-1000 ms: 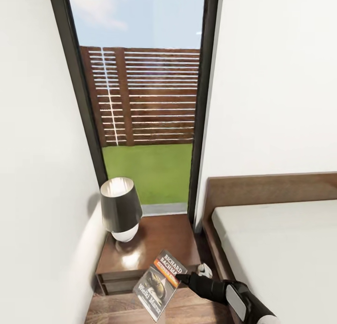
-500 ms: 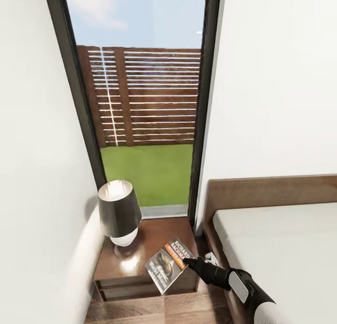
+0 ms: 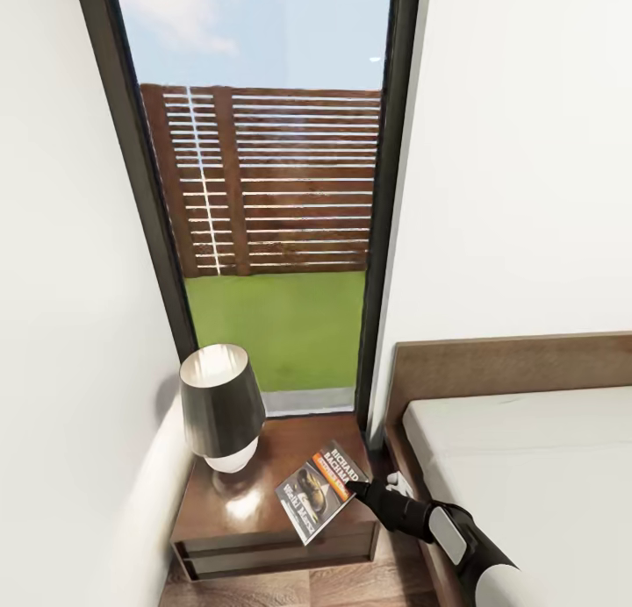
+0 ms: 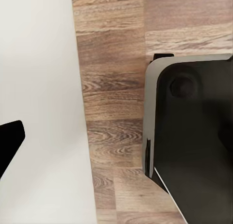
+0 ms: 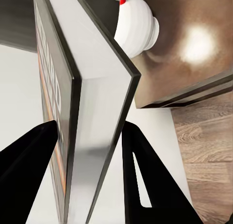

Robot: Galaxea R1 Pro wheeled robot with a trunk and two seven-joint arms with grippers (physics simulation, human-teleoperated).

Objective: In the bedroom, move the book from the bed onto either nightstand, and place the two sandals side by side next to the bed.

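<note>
Right end effector (image 3: pixel 362 490): closed on the paperback book (image 3: pixel 319 490), its two black fingers (image 5: pixel 145 180) pressed on opposite covers near one edge, as the right wrist view shows.
Paperback book: dark cover with an orange band and white lettering, held tilted with the cover facing up and toward the camera; it sits low over the front right part of the nightstand (image 3: pixel 263 502). Whether it touches the top cannot be told.
Nightstand: dark brown and glossy, with drawer fronts visible, standing in the corner between the white wall and the bed (image 3: pixel 527 467).
Table lamp (image 3: pixel 221 405): dark shade on a white rounded base, standing on the back left part of the nightstand top, apart from the book; the right wrist view shows its white base (image 5: pixel 137 27) beyond the book's edge.
Bed: light-grey mattress, dark wooden frame and headboard, just beside the nightstand.
Window (image 3: pixel 263 195): tall, dark-framed, behind the nightstand, showing grass and a slatted fence.
Left end effector: the left wrist view shows one dark fingertip (image 4: pixel 9 139) against a white surface, over the wood-plank floor (image 4: pixel 114 102) and next to a dark robot part; how far it is open cannot be told.
</note>
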